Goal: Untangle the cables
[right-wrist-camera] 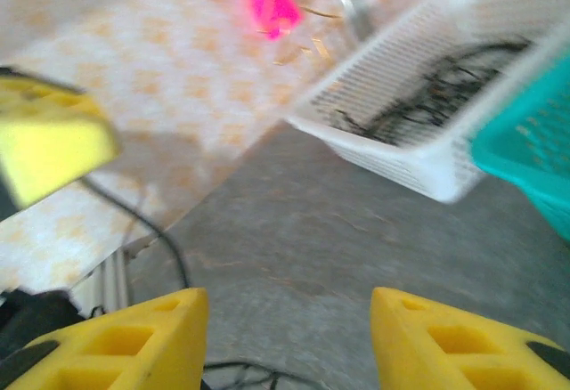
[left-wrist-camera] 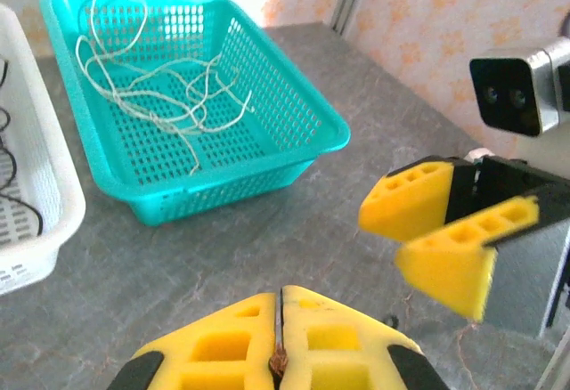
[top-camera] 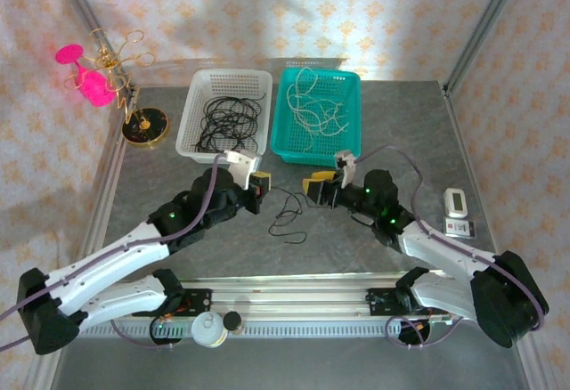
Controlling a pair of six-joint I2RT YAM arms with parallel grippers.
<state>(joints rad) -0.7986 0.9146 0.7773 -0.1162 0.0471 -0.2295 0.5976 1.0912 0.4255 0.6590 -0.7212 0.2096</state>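
A thin black cable (top-camera: pixel 287 219) lies in a loose loop on the grey table between my two grippers. One end runs up to my left gripper (top-camera: pixel 260 187), which is shut (left-wrist-camera: pixel 281 294) with the black strand pinched between its yellow fingers. In the right wrist view that cable (right-wrist-camera: pixel 169 240) hangs down from the left gripper's finger (right-wrist-camera: pixel 49 145). My right gripper (top-camera: pixel 316 185) faces the left one from a short distance away. It stands open (right-wrist-camera: pixel 287 299), nothing between its fingers, with the loop just below them. Whitish cables (left-wrist-camera: pixel 169 96) lie in the teal basket (top-camera: pixel 349 145).
A white basket (top-camera: pixel 191 145) with more black cables (top-camera: pixel 227 116) stands left of the teal one, both just behind the grippers. A pink and gold ornament stand (top-camera: pixel 102 74) is at the back left. A small white device (top-camera: pixel 456 203) lies at the right.
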